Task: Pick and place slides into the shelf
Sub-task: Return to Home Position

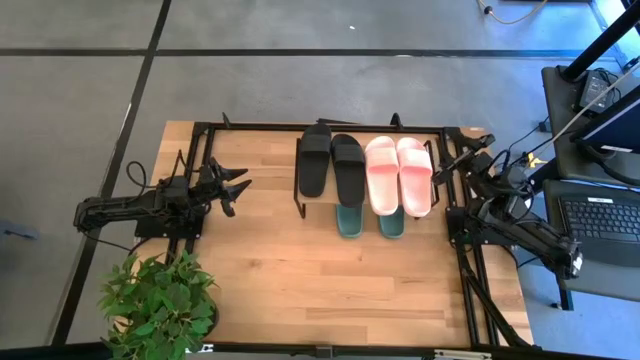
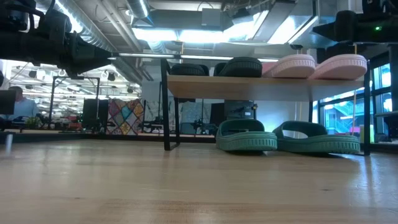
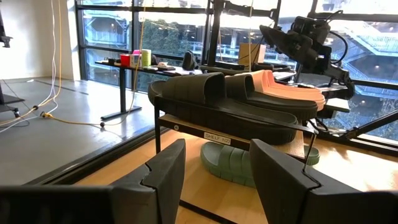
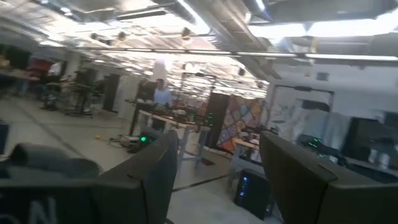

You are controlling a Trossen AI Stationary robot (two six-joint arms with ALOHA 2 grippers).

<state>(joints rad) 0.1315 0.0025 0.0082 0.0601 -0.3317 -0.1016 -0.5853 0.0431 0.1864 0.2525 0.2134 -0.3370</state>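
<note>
The shelf (image 1: pixel 300 192) stands at the table's far middle, a black tube frame with a wooden board (image 2: pixel 236 87). On the board lie the black slides (image 1: pixel 332 165) and the pink slides (image 1: pixel 398 175), side by side, soles down. The green slides (image 2: pixel 280 138) rest on the table under the board, their near ends showing (image 1: pixel 370 222). My left gripper (image 1: pixel 240 187) hangs open left of the shelf, pointing at it (image 3: pixel 214 180). My right gripper (image 1: pixel 462 158) is open just right of the pink slides, raised, and its wrist view (image 4: pixel 217 180) looks into the room. Both hold nothing.
A potted plant (image 1: pixel 160 300) stands at the table's near left corner. Black frame rails (image 1: pixel 470 290) run along the table's right side, with a laptop (image 1: pixel 605 215) beyond them. Bare wood (image 1: pixel 330 285) lies between the shelf and the near edge.
</note>
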